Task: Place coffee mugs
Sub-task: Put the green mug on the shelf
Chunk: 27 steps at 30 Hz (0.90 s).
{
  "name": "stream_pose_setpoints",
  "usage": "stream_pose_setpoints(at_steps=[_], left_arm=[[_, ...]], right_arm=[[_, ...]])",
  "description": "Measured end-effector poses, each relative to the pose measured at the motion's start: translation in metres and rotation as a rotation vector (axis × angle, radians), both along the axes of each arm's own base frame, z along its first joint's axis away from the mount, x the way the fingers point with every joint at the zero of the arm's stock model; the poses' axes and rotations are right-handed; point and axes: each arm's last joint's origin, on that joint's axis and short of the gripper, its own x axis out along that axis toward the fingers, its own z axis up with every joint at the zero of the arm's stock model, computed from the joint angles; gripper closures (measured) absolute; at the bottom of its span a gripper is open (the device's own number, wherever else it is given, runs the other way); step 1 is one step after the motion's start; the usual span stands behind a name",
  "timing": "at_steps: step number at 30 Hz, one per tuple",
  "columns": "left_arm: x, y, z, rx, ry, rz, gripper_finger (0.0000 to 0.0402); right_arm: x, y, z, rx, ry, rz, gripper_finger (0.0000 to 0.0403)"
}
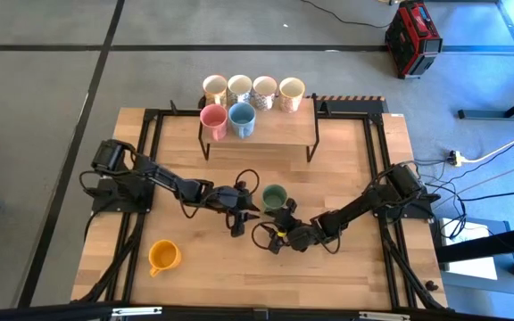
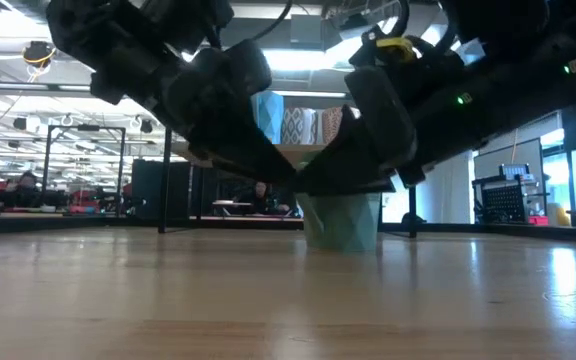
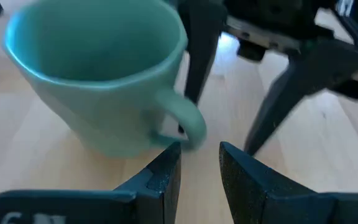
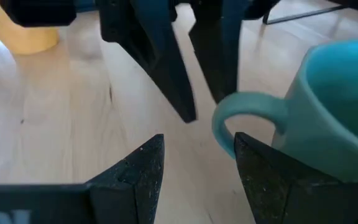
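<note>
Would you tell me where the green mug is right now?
In the high view the green mug stands upright mid-table, between the left gripper and right gripper, in front of the rack.

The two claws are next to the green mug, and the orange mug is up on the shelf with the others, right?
Not quite. The high view shows the orange mug alone on the table, near the front left. Both claws are by the green mug.
</note>
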Motion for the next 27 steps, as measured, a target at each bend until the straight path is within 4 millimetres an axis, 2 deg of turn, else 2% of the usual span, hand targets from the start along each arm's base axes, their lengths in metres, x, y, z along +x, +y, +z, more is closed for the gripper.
stream_pose_setpoints(at_steps=[7,15,22,27], left_arm=[[0.005,-0.007,0.009,-0.068,-0.111,-0.101,0.0298],[0.007,-0.008,0.013,-0.073,-0.154,-0.105,0.0298],[0.006,-0.008,0.013,-0.073,-0.149,-0.104,0.0298],[0.002,-0.009,0.009,-0.064,-0.076,-0.108,0.0298]], right_arm=[[0.001,0.0,0.001,-0.013,-0.006,-0.01,0.0217],[0.003,-0.002,0.002,0.002,-0.01,-0.007,0.0219],[0.006,-0.011,0.002,-0.017,-0.002,-0.024,0.0256],[0.006,-0.011,0.002,-0.019,-0.009,-0.031,0.0283]])
